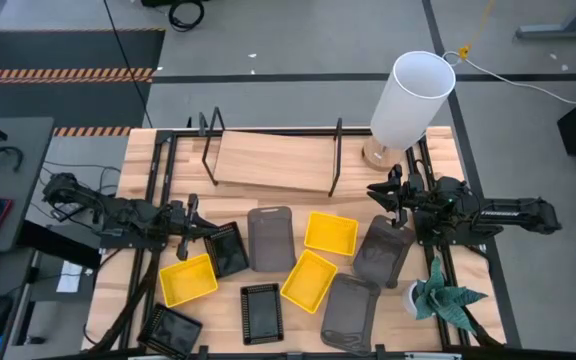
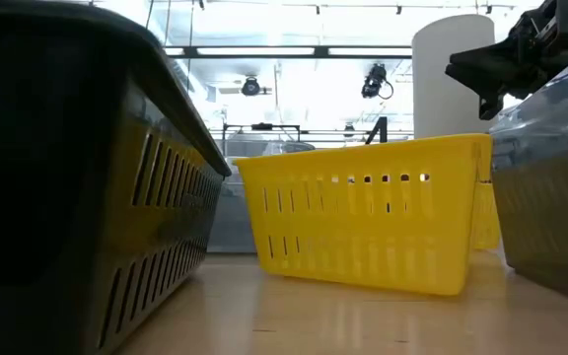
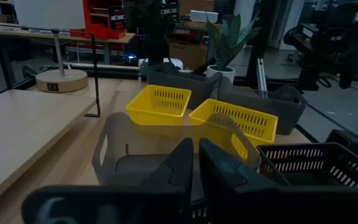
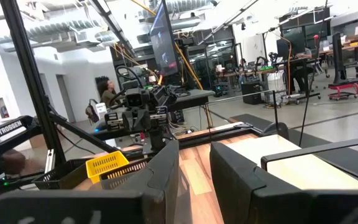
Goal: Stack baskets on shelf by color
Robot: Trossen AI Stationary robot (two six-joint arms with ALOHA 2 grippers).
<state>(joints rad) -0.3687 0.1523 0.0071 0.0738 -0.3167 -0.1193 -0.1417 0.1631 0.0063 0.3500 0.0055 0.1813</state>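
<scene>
Several baskets lie flat on their bottoms on the slatted table in front of the shelf point(image 1: 273, 160), whose board carries none: yellow ones point(image 1: 188, 280) point(image 1: 331, 232) point(image 1: 309, 280), black ones point(image 1: 230, 248) point(image 1: 261, 312) point(image 1: 173, 330) and dark grey ones point(image 1: 271, 238) point(image 1: 383, 250) point(image 1: 349, 310). My left gripper point(image 1: 200, 228) point(image 3: 195, 163) is shut, just left of the upper black basket and pointing at a dark grey basket point(image 3: 135, 155). My right gripper point(image 1: 388, 195) point(image 4: 194, 165) point(image 2: 481, 74) is open and holds nothing. It hovers over the far end of the right dark grey basket, near the shelf's right end frame point(image 1: 336, 155).
A white lamp point(image 1: 413, 100) on a round wooden base stands at the far right corner, behind my right gripper. A potted plant point(image 1: 443, 295) sits at the near right edge. Bare table lies left of the shelf. A person point(image 4: 107, 93) is in the room beyond.
</scene>
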